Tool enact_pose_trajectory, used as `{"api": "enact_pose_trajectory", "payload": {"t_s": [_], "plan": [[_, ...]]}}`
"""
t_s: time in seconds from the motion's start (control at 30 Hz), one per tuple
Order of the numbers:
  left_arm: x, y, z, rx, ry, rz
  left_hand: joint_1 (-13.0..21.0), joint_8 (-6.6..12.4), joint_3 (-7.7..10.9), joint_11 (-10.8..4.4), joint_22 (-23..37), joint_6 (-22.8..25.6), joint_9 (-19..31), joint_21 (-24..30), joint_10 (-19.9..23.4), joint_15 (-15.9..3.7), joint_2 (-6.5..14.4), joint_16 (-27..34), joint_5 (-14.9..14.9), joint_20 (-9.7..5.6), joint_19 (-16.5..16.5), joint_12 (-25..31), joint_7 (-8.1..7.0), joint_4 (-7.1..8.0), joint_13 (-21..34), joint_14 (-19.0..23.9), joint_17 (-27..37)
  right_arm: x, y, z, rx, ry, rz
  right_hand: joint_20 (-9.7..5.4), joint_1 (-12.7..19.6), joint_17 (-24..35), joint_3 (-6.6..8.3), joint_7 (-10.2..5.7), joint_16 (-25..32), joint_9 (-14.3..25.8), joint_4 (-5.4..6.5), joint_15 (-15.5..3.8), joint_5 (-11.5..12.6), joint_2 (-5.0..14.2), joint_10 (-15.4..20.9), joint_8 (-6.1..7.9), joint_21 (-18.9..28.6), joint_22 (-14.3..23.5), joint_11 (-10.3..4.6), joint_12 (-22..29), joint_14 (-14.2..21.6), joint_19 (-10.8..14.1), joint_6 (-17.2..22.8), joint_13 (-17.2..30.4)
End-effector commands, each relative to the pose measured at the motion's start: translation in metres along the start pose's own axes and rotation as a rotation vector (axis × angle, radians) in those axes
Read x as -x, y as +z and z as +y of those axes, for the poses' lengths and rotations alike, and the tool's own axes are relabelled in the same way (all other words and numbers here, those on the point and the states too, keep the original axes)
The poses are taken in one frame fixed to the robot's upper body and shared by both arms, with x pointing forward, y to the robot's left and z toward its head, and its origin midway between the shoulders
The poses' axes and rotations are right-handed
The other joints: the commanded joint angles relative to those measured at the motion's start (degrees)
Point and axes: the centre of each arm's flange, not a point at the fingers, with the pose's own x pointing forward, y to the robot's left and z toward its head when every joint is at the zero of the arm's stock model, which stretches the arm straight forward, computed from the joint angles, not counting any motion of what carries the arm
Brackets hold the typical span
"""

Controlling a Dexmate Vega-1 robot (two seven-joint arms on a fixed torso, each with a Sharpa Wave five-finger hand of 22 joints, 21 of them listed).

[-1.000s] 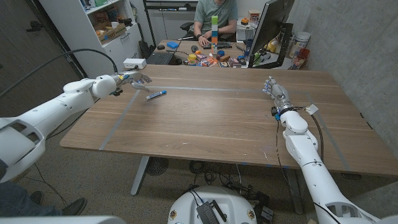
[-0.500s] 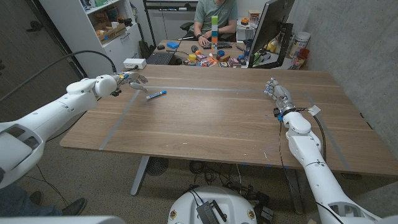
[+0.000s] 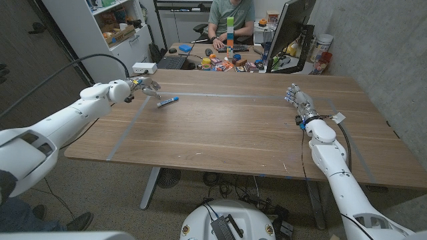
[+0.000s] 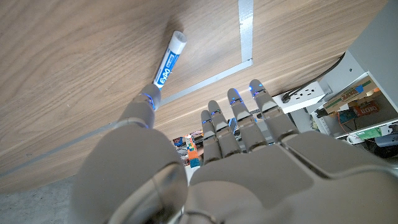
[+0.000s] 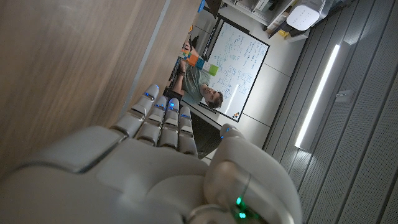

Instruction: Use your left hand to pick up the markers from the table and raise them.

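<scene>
While the left robot hand [image 3: 145, 85] hovers above the far left part of the wooden tabletop [image 3: 233, 127], its fingers [image 4: 239, 121] are spread apart and hold nothing. A white marker with a blue label [image 3: 167, 102] lies flat on the tabletop just beside this robot hand, toward the robot; in the left wrist view the marker [image 4: 169, 61] lies just past the thumb tip, apart from it. Strips of grey tape [image 3: 220, 95] cross the tabletop near the marker. The right robot hand [image 3: 297, 99] stands at the far right of the tabletop, fingers extended close together and holding nothing. Behind the tabletop, a person in a green shirt [image 3: 230, 17] sits at a cluttered desk [image 3: 220, 60].
</scene>
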Motion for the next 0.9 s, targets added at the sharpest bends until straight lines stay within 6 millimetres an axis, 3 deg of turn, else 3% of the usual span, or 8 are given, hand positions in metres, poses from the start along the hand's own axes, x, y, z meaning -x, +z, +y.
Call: {"api": "enact_pose_trajectory", "payload": {"t_s": [0.03,0.9], "plan": [[-0.012,0.023,0.006,-0.073,-0.003,0.008,-0.1,0.47,-0.37,0.09,0.1,0.8,0.3,-0.1,0.7,-1.26,0.0,0.4,0.3,0.05,0.6,0.3,0.19,-0.04,0.2,0.8,0.2,-0.004,-0.004,-0.017,-0.02,-0.018,-0.028,0.12,-0.2,0.3,0.04,-0.29,0.2,0.2,0.04,0.12,-0.2,-0.16,0.3,0.45,0.0,0.1,0.23,0.4,0.4,0.4,0.2,0.1],[-0.001,0.026,-0.014,-0.04,-0.007,0.186,-0.7,0.41,-1.98,1.24,0.1,1.4,0.2,-0.3,1.6,-0.46,0.1,0.5,0.2,1.24,1.0,0.4,1.18,0.01,0.2,1.8,0.2,-0.015,-0.024,-0.035,-0.042,0.003,-0.014,0.24,-0.4,0.3,-0.06,-0.33,0.1,0.2,0.02,0.04,-0.2,-0.16,0.3,0.47,-0.3,0.1,0.18,0.4,0.4,0.5,0.3,0.1]]}}
